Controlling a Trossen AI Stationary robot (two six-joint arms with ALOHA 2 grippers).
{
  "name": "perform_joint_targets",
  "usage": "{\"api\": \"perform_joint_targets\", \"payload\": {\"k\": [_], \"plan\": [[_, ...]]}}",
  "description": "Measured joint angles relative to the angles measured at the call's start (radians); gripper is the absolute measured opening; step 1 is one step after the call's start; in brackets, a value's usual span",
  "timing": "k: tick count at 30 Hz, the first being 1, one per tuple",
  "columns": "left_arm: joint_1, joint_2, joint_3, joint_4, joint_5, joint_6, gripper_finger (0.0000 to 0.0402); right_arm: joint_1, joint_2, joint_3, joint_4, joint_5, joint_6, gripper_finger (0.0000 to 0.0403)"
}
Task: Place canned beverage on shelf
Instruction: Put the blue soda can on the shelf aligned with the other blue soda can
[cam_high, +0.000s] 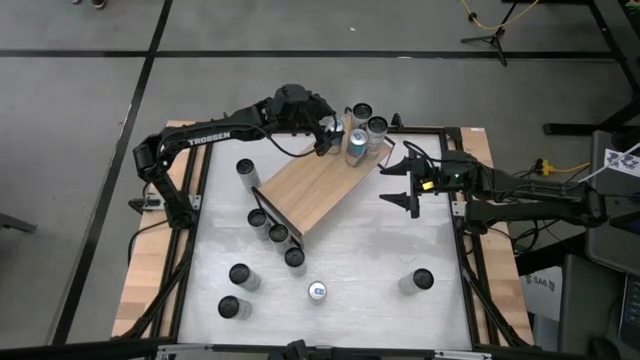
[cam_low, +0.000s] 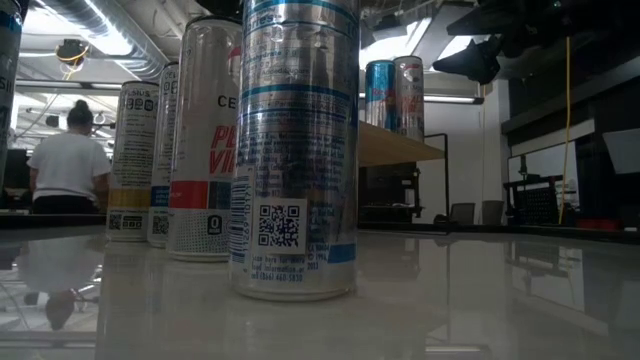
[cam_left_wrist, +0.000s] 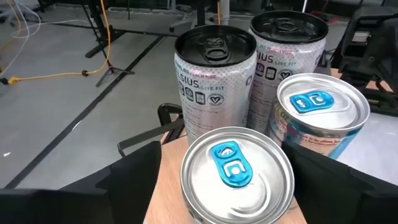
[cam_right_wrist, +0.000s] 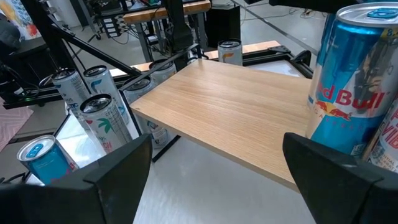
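A silver can with a QR code (cam_low: 295, 150) stands nearest on the glossy worktop (cam_low: 480, 300), more cans (cam_low: 205, 140) behind it, four cans (cam_low: 393, 95) on the wooden shelf (cam_low: 400, 148).

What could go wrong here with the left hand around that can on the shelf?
The left hand straddles a blue-tab can at the shelf end, packed against three other cans. Pulling away crookedly could topple them. The can also looks near the board's edge, so a nudge might push it off.
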Motion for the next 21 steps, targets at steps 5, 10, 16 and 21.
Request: {"api": "perform_joint_targets", "payload": {"k": [5, 10, 16, 21], "plan": [[0.0, 0.0, 0.0, 0.001, 0.056, 0.01, 0.0277, 0.0, 0.0, 0.0, 0.0, 0.0, 0.0, 0.0356], [0.004, 0.0, 0.0, 0.002, 0.131, 0.013, 0.0234, 0.0, 0.0, 0.0, 0.0, 0.0, 0.0, 0.0356], [0.028, 0.0, 0.0, 0.001, 0.23, 0.019, 0.0216, 0.0, 0.0, 0.0, 0.0, 0.0, 0.0, 0.0356], [0.053, 0.0, -0.001, -0.001, 0.345, 0.018, 0.0219, 0.0, 0.0, 0.0, 0.0, 0.0, 0.0, 0.0356]]}}
